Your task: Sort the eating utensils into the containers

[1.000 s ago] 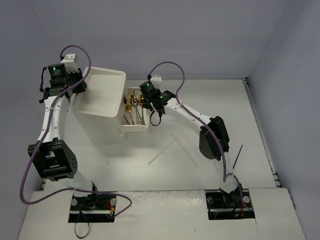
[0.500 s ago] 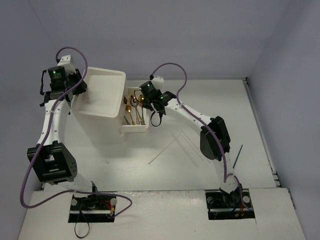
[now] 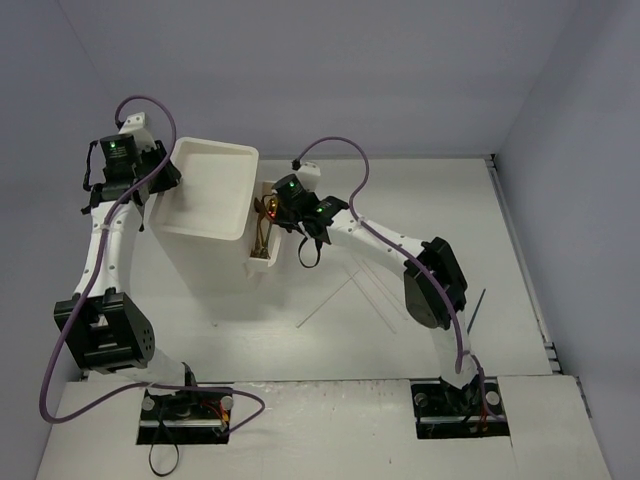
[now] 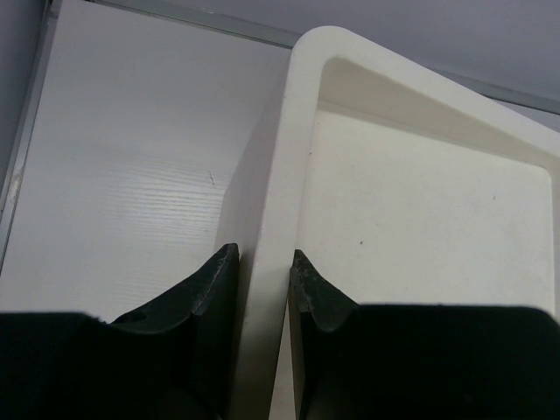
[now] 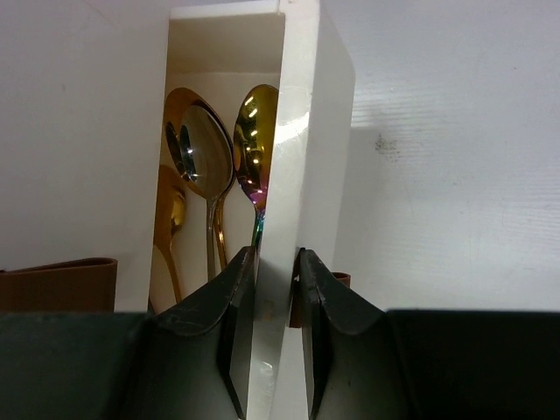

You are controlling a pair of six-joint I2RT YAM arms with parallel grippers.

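The left gripper [image 4: 262, 254] is pinched narrow on the left rim of the white cabinet [image 3: 205, 195], whose rimmed top lies at its 3 o'clock; that arm stands over its base, elbow low at 7 o'clock, forearm pointing toward 12. The drawer [image 3: 259, 262] juts from the cabinet's right side, with gold and silver spoons [image 5: 203, 153] inside. The right gripper [image 5: 276, 255] clamps the drawer's right wall, spoons at its 11 o'clock; its arm slants from the base toward 10 o'clock. Pale chopsticks [image 3: 325, 304] lie on the worktop [image 3: 440, 220] at the drawer's 4 o'clock
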